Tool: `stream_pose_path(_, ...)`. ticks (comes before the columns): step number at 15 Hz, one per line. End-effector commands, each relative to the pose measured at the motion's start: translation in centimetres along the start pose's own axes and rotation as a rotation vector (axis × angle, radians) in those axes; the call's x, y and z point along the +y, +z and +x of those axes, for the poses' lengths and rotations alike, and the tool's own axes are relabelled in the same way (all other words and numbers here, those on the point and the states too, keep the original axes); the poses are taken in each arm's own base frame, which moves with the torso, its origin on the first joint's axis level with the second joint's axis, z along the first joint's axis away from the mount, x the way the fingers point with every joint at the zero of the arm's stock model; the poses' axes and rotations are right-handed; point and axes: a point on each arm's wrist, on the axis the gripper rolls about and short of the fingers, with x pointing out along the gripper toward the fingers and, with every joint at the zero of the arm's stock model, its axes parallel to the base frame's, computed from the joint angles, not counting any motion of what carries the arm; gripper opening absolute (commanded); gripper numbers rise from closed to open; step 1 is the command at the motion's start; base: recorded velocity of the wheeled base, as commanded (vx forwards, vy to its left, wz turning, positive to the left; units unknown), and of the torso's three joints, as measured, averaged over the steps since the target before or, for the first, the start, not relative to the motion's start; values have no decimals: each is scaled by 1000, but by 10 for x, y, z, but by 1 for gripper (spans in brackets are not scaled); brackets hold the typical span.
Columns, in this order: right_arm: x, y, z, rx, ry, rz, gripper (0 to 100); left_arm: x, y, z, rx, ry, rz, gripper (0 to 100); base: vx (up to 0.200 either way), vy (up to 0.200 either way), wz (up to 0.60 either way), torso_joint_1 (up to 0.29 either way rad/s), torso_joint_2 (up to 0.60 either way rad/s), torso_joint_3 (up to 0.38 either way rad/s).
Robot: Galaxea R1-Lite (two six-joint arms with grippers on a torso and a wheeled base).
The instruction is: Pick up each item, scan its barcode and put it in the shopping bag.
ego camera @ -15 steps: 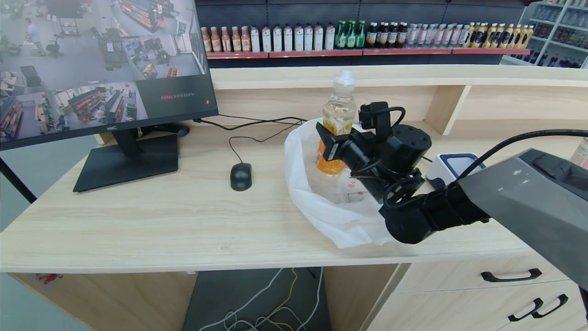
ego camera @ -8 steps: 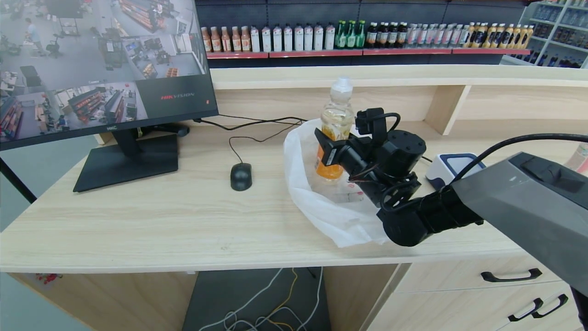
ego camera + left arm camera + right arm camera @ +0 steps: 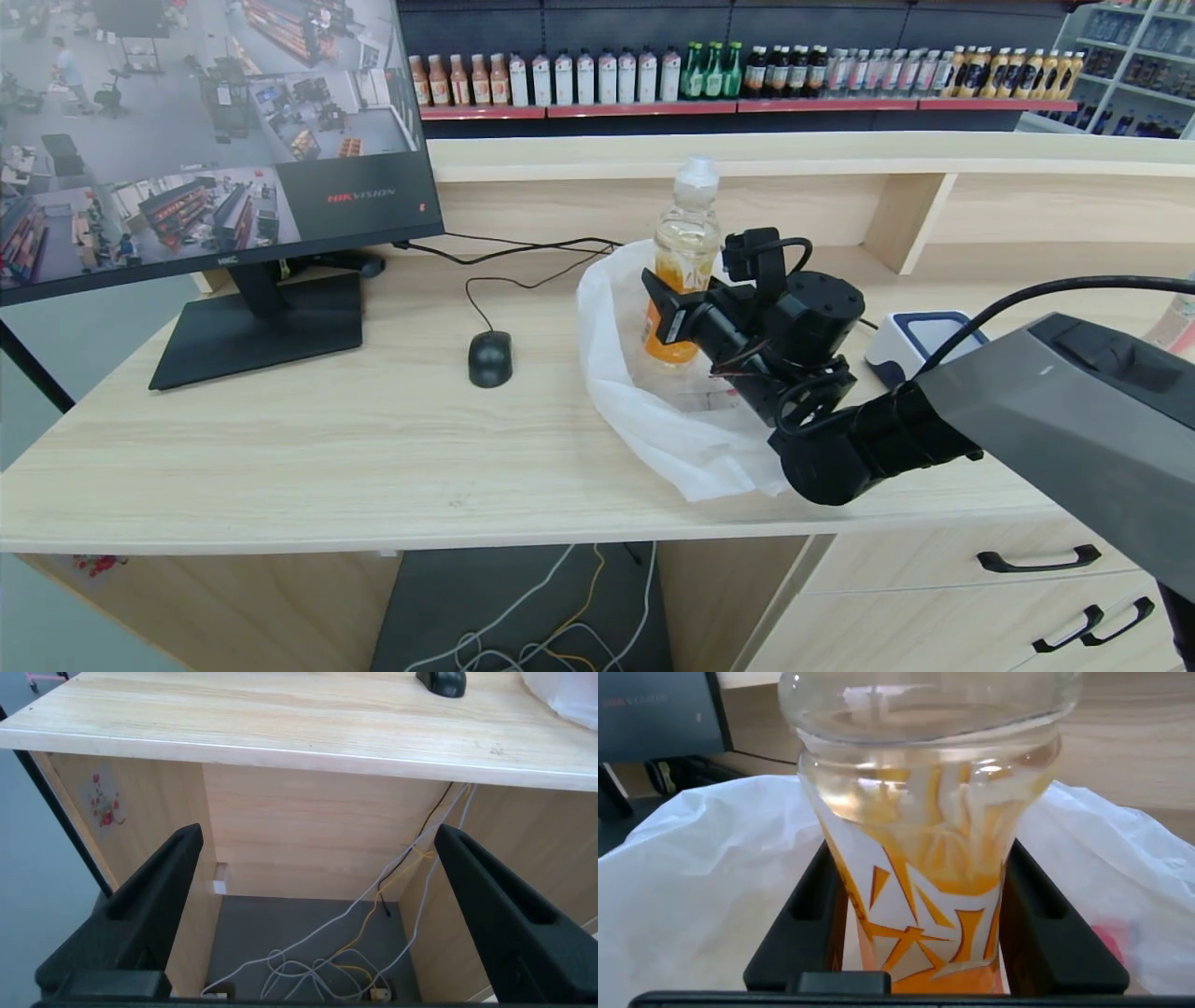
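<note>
A clear bottle (image 3: 684,257) with an orange label and white cap stands upright in the mouth of the white shopping bag (image 3: 644,401) on the counter. My right gripper (image 3: 674,313) is shut on the bottle's lower body. In the right wrist view the bottle (image 3: 929,859) fills the space between the two black fingers (image 3: 799,919), with the bag (image 3: 701,849) spread around and behind it. My left gripper (image 3: 318,915) hangs open in front of the counter's front edge, with nothing between its fingers.
A white barcode scanner (image 3: 920,338) sits right of the bag. A black mouse (image 3: 489,357) and a monitor (image 3: 201,140) on its stand are to the left. Cables hang under the counter (image 3: 374,924). Drawers (image 3: 1036,560) are at lower right.
My right arm has shifted slightly down with the bottle, which now sits a little lower in the bag's mouth. The left arm has not moved.
</note>
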Motion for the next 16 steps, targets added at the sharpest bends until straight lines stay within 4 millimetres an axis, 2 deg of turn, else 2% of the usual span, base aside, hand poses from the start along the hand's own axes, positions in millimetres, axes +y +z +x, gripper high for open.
stream_pose_path(1, -1, -7, -3, 26, -2, -1, 0, 0, 0, 0, 1, 1, -2, 100, 0, 0, 0, 0, 0, 0)
stream_pose_path(14, 0, -7, -4, 34, 0, 1, 0, 0, 0, 0, 1, 1, -3, 100, 0, 0, 0, 0, 0, 0)
stream_pose_path(15, 0, -7, -5, 32, 0, 1, 100, 0, 0, 0, 1, 1, -3, 100, 0, 0, 0, 0, 0, 0)
stream_pose_path(16, 0, -7, -5, 35, 0, 1, 100, 0, 0, 0, -1, 1, -3, 100, 0, 0, 0, 0, 0, 0)
